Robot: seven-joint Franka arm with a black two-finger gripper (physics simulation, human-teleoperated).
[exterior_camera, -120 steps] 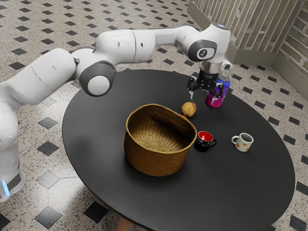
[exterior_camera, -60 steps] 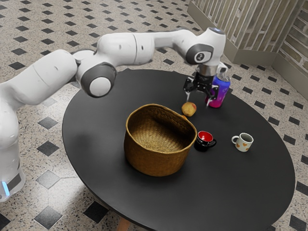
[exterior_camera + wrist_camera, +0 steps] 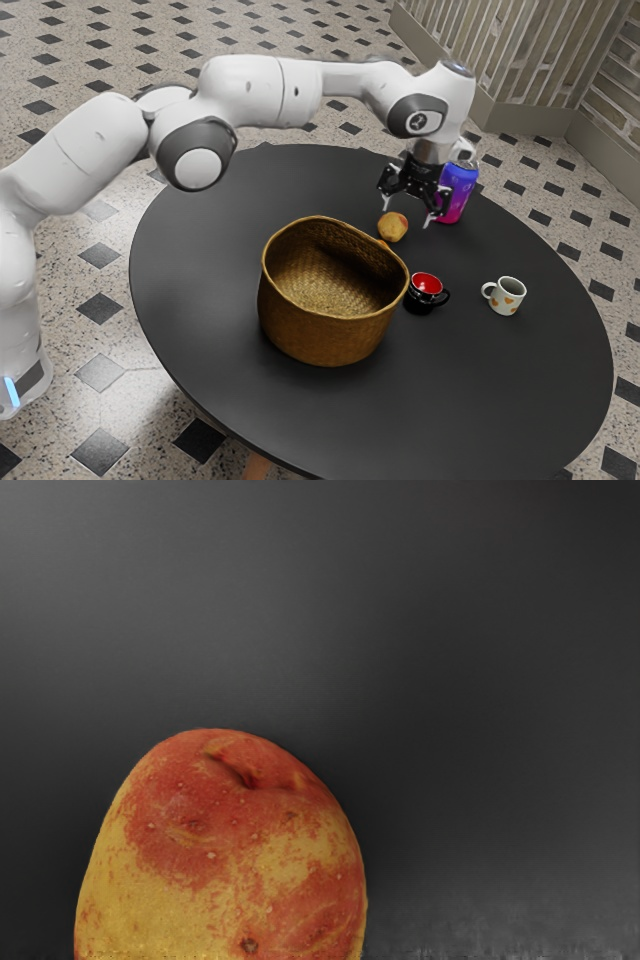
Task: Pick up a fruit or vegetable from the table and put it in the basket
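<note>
At the exterior view's left, the white arm (image 3: 255, 95) reaches across the round table (image 3: 200, 300), above the basket (image 3: 330, 335), which stands between the table's middle and its near edge. The basket is upright, mouth up, ready to take something. Just beyond its rim, on the side toward the table's far edge, a bit of something orange (image 3: 384, 244) peeks out, too hidden to name. Next to that is the red-and-yellow fruit (image 3: 393, 227) (image 3: 225, 850), perhaps a peach or a potato, out on the tabletop. The gripper (image 3: 407, 213) hangs just above and beside it, jaws spread, gripping nothing. So the task seems to be at the approach: the reach is mostly made, while the grasp, lift, carry and release are all left. A small shift to centre over the fruit, then lowering and closing, looks like what comes next. Farther right are the black cup (image 3: 420, 302) near the basket, the purple bottle (image 3: 458, 190) toward the far edge, and the white mug (image 3: 507, 297) toward the right edge; none of them needs moving for this job.
</note>
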